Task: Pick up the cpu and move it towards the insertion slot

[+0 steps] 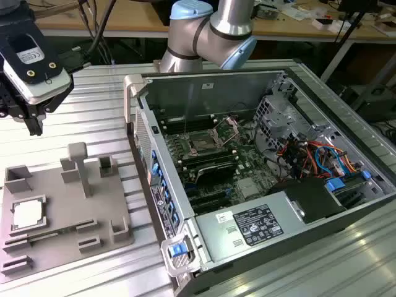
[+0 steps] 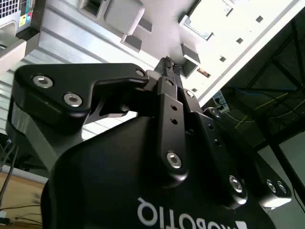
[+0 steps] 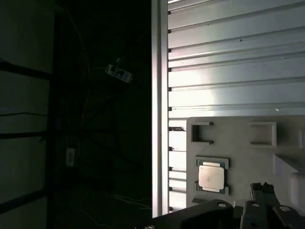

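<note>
The cpu (image 1: 28,215) lies flat in a square seat at the near left of a grey plastic tray (image 1: 62,213), its silvery face up. In the first wrist view the cpu (image 3: 211,177) sits in that same seat. My gripper (image 1: 34,127) hangs high over the aluminium table beyond the tray's far left corner, well above the cpu and apart from it. In the second wrist view the gripper (image 2: 169,63) has its fingertips pressed together with nothing between them. The insertion slot (image 1: 201,145) sits on the motherboard inside the open computer case, its load plate raised.
The open computer case (image 1: 260,161) takes up the exterior view's right, its side wall (image 1: 151,161) standing between the tray and the slot. Raised blocks (image 1: 79,166) stand on the tray's far side. The arm's joints (image 1: 210,31) rise behind the case. The ribbed table's edge (image 3: 159,95) borders a dark drop.
</note>
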`<state>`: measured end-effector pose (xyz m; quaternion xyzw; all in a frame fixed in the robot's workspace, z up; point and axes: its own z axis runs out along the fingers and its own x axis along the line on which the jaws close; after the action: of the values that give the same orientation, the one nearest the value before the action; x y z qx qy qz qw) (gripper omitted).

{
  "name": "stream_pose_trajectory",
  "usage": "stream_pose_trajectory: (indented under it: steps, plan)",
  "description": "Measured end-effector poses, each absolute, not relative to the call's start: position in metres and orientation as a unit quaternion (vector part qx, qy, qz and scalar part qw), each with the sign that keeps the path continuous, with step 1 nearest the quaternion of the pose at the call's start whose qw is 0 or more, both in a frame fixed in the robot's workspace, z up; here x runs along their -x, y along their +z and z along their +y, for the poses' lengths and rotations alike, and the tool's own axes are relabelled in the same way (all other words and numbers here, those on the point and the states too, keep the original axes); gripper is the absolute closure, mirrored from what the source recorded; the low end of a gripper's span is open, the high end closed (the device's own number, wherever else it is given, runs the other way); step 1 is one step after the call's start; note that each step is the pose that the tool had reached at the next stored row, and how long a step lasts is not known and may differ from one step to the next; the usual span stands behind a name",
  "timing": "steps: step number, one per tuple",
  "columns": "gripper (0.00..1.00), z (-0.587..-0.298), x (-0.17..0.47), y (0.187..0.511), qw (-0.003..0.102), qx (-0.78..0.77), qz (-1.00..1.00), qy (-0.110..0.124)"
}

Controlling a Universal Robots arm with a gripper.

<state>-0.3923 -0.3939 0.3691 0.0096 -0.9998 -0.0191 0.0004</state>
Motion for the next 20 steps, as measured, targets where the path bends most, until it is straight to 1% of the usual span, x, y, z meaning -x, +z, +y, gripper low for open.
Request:
stream_pose_trajectory:
  steps: [11, 20]
  plan:
    - [0.89, -0.394, 0.394, 0.369, 0.0, -0.01, -1.0, -0.019]
    - [0.89, -0.394, 0.413, 0.368, 0.0, -0.01, -1.0, -0.019]
